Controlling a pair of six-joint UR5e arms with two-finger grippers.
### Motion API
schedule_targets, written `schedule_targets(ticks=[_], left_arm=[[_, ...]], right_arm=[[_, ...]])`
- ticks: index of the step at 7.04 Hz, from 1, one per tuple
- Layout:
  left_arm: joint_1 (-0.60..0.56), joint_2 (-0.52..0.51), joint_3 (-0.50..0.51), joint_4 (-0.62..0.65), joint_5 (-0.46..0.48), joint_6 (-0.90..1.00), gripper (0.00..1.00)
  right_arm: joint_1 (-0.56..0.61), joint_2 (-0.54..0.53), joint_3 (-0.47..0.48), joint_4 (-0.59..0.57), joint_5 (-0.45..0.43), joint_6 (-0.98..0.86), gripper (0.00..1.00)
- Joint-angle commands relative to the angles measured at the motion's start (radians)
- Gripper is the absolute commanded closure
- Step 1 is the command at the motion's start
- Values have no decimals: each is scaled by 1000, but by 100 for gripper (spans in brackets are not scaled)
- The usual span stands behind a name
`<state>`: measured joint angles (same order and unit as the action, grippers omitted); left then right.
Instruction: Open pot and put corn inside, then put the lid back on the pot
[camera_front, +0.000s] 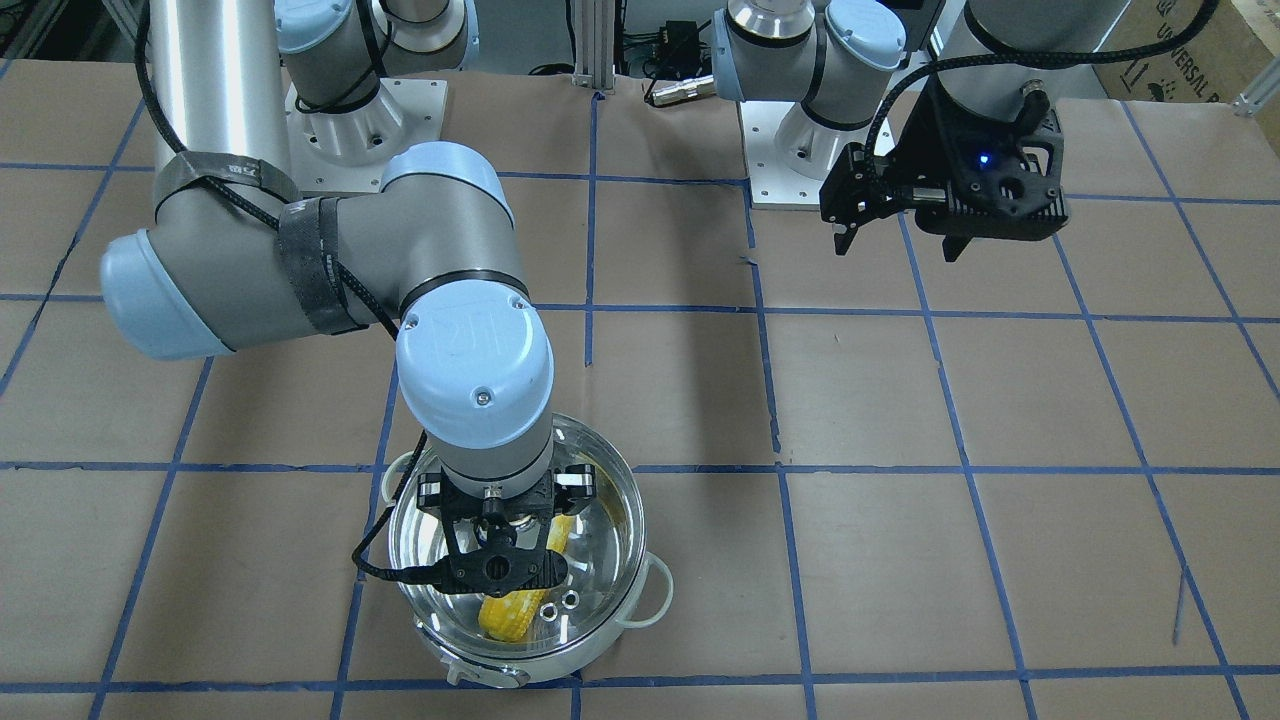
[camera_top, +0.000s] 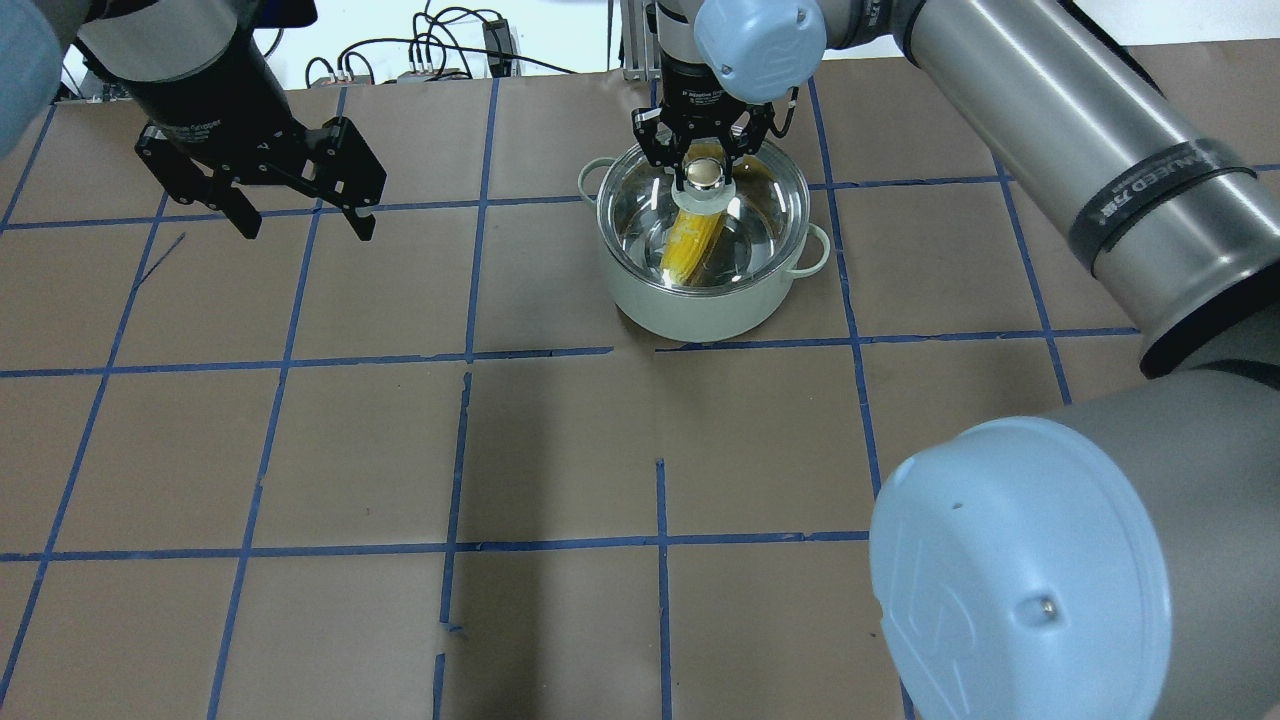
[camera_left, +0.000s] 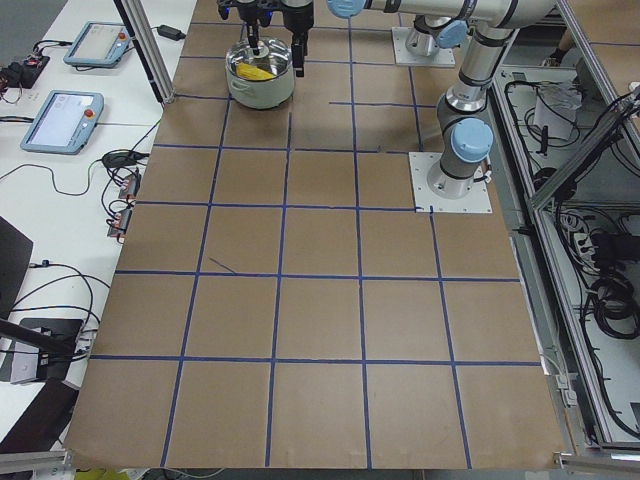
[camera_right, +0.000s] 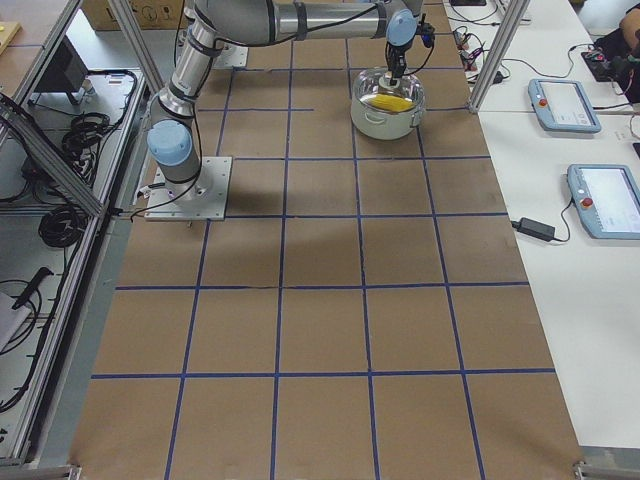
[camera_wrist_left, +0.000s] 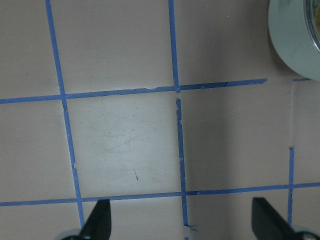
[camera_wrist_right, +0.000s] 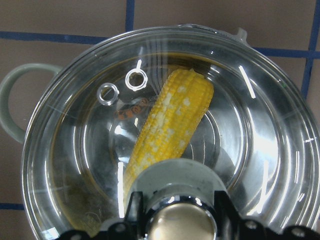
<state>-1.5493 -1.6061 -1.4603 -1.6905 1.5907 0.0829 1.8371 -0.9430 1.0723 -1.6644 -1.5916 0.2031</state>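
Note:
The steel pot (camera_top: 690, 310) with pale green loop handles stands at the far middle of the table. The yellow corn (camera_top: 690, 245) lies inside it, also clear in the right wrist view (camera_wrist_right: 170, 125). The glass lid (camera_top: 770, 210) covers the pot's mouth; I cannot tell if it rests fully on the rim. My right gripper (camera_top: 706, 172) is straight above, shut on the lid's silver knob (camera_wrist_right: 180, 227). My left gripper (camera_top: 306, 228) hangs open and empty above the table, well to the left of the pot.
The table is brown paper with a blue tape grid (camera_top: 465, 350). The left wrist view shows only the pot's wall (camera_wrist_left: 300, 40) at its top right corner. Operator tables with tablets (camera_right: 565, 105) flank the far side.

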Motion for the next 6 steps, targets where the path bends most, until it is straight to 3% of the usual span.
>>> schedule_targets(ticks=[1, 2, 4, 6], left_arm=[[0, 2, 0, 0, 0, 0, 0], [0, 0, 0, 0, 0, 0, 0], [0, 0, 0, 0, 0, 0, 0], [-2, 2, -2, 0, 0, 0, 0]], right_arm=[[5, 1, -2, 0, 2, 12, 33], [2, 3, -11, -1, 2, 12, 17], [-15, 6, -25, -23, 15, -2, 2], [-54, 6, -81, -37, 16, -10, 1]])
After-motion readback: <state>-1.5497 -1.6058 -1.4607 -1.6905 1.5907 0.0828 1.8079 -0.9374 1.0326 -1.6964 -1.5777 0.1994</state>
